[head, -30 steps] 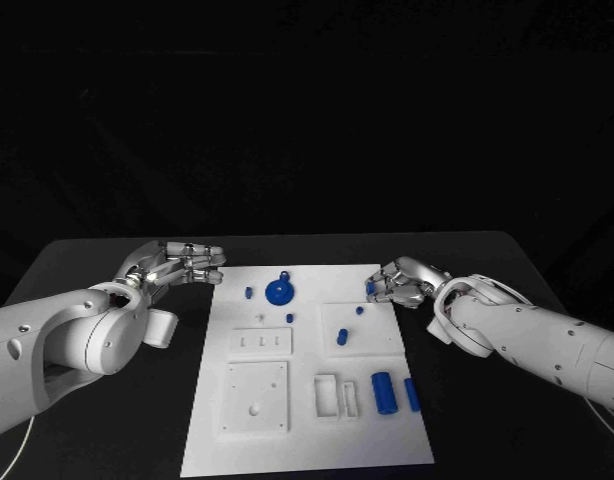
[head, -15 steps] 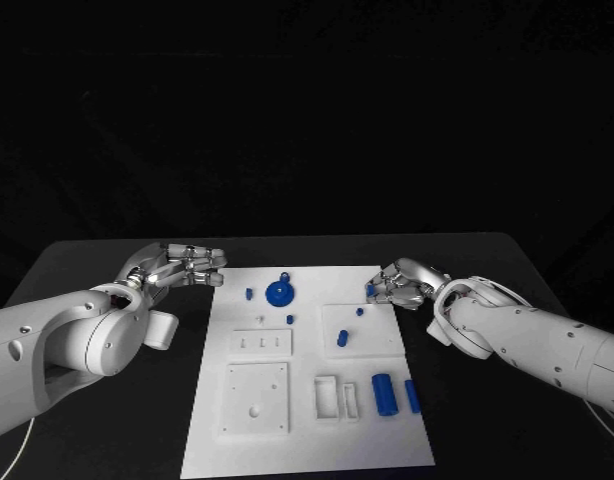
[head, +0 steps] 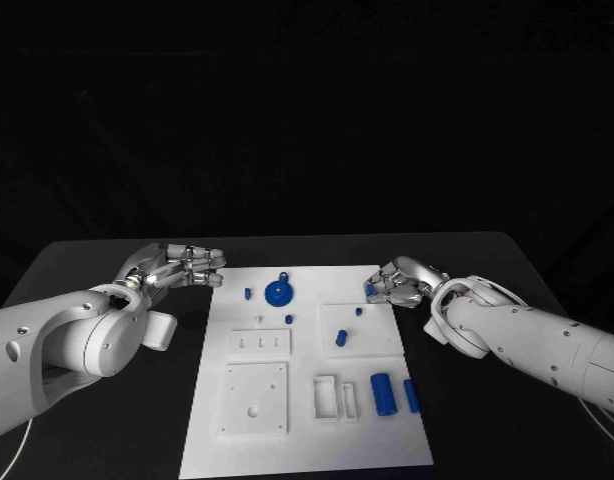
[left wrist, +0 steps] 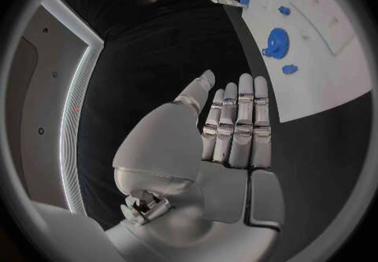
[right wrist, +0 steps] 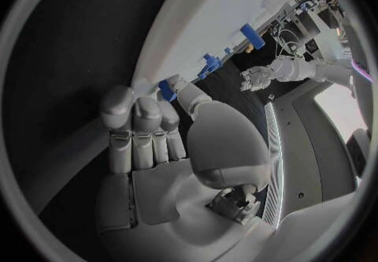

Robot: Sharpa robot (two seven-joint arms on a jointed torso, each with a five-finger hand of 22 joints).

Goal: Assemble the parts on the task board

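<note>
Presently, item one: the task board (head: 307,440), a white plate, is lying lengthwise in the middle of the black table (head: 91,260).

Item two: the parts. A round blue disc with a small tab (head: 280,291) is sitting near the board's far end, with a small blue peg (head: 248,293) just beside it and another small piece (head: 290,318) a little nearer. A short blue peg (head: 342,337) is standing on the raised square toward the board's right side. Two blue cylinders (head: 384,392) are lying side by side near the right edge, beside white slotted blocks (head: 336,396).

Item three: the left hand (head: 177,265) is hovering over the bare table just off the board's far left corner; its fingers (left wrist: 236,123) are lying straight and close together, the thumb apart, holding nothing.

Item four: the right hand (head: 401,282) is resting at the board's far right edge, fingers curled over. A small blue piece (right wrist: 167,89) is showing right at its fingertips; whether it is being pinched cannot be told.
</note>
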